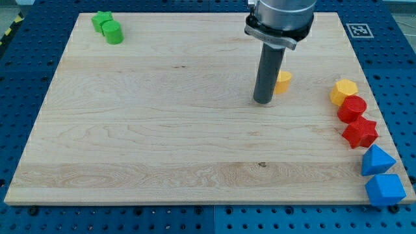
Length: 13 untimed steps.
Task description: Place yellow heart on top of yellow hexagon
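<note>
The yellow heart [283, 82] lies on the wooden board, right of centre, partly hidden behind my rod. My tip [263, 101] rests on the board just left of and slightly below the heart, close to it or touching it. The yellow hexagon [344, 91] sits near the board's right edge, well to the right of the heart and a little lower in the view.
Below the hexagon, along the right edge, run a red round block [352, 108], a red star [360, 132], a blue triangle-like block [376, 160] and a blue block [385, 189]. Two green blocks [107, 26] sit at the top left corner.
</note>
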Available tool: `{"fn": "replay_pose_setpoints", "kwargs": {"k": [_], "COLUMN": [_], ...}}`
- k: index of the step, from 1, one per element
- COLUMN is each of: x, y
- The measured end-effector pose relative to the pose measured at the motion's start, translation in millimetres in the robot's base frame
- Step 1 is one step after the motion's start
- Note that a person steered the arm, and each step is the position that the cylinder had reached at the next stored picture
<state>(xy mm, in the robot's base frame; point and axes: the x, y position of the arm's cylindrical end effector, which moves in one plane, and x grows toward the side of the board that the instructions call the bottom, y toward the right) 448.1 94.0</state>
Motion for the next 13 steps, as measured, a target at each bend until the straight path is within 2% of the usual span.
{"fn": "replay_pose_setpoints", "kwargs": {"k": [1,4,5,7,10,12,13], "x": [-0.4,-38.5,-17.5,-46.4,-46.4,-71.0,-73.3], "y": [13.4,21.0,21.3,7.8,4.8,4.7,27.6]}}
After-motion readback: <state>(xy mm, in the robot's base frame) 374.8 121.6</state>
